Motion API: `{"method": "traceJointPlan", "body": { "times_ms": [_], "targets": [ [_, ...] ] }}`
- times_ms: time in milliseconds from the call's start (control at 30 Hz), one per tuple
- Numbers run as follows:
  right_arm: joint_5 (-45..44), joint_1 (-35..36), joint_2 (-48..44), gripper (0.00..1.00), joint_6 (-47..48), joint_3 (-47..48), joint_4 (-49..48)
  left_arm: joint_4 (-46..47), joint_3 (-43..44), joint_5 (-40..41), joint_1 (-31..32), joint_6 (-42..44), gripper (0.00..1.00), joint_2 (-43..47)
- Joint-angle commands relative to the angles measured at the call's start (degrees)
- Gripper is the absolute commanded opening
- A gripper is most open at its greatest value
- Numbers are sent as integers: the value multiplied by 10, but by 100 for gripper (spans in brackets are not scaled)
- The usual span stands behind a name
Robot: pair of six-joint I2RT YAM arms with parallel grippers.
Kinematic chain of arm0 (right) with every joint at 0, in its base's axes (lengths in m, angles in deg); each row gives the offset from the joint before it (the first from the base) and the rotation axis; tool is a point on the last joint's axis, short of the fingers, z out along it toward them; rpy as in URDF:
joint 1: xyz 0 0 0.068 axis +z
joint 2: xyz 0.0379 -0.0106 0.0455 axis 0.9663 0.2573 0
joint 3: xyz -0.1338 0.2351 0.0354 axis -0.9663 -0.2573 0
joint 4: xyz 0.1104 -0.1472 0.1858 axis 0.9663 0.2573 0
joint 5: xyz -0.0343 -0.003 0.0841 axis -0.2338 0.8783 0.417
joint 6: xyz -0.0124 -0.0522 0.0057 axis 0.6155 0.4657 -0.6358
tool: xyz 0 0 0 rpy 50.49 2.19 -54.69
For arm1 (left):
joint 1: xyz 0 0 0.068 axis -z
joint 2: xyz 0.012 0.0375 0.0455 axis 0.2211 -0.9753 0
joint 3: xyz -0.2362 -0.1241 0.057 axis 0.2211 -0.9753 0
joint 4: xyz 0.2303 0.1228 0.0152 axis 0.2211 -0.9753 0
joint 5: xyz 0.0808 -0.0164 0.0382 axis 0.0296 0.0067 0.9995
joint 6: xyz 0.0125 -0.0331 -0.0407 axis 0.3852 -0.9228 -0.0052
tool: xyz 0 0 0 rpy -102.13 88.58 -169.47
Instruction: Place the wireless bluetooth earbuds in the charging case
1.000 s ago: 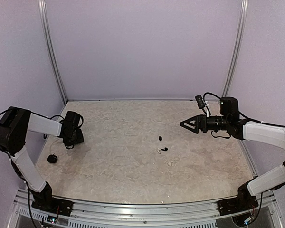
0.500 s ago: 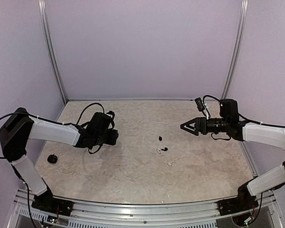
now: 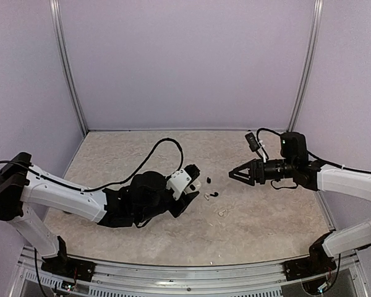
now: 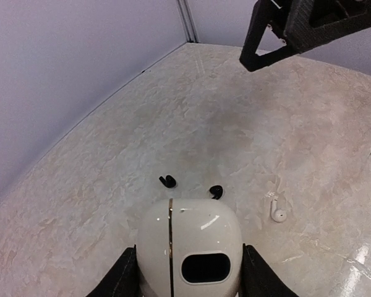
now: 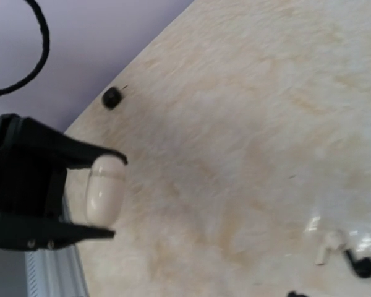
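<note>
Charging case (image 4: pixel 188 244): white, was clamped in the left tool (image 3: pixel 188 187). Two black earbuds (image 4: pixel 167 181) (image 4: pixel 216 191) lay on the surface (image 3: pixel 136 148) just beyond the case, and one white earbud (image 4: pixel 277 211) to its right. The right tool (image 3: pixel 234 174) hung farther beyond the case, jaws parted, empty. The left tool was the nearer.

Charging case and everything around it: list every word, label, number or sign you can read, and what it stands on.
None. The white charging case shows no lettering, and no print is visible on the earbuds or the table in any view.
</note>
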State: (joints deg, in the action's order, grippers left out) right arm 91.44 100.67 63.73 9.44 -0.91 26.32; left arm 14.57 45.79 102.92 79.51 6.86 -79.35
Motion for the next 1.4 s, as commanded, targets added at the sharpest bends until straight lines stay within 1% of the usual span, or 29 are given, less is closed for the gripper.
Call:
{"method": "traceJointPlan", "body": {
  "times_ms": [0, 200, 433, 600, 800, 1067, 1100, 1133, 1200, 1300, 1367],
  "targets": [
    [1, 39, -3, 67, -4, 2, 14, 56, -12, 33, 32, 88, 41, 19],
    [3, 93, 4, 62, -28, 5, 4, 81, -8, 57, 64, 121, 41, 6],
    [-7, 139, 27, 57, -55, 6, -28, 91, 18, 90, 98, 160, 41, -43],
    [-15, 167, 56, 50, -69, 9, -45, 105, 23, 95, 111, 174, 41, -58],
    [-16, 187, 76, 44, -72, 12, -49, 114, 19, 101, 121, 190, 41, -59],
    [-11, 193, 83, 29, -73, 22, -52, 115, 17, 111, 128, 205, 42, -58],
    [-11, 193, 81, 27, -72, 22, -52, 115, 17, 116, 128, 205, 45, -57],
    [-11, 193, 78, 24, -70, 21, -51, 117, 17, 125, 129, 205, 50, -55],
    [-12, 193, 71, 21, -65, 20, -51, 127, 11, 144, 129, 203, 61, -48],
    [-5, 193, 62, 19, -60, 22, -60, 150, -16, 155, 129, 199, 74, -23],
    [-9, 192, 54, 18, -51, 26, -63, 162, -34, 151, 129, 190, 78, 1]
  ]
}}
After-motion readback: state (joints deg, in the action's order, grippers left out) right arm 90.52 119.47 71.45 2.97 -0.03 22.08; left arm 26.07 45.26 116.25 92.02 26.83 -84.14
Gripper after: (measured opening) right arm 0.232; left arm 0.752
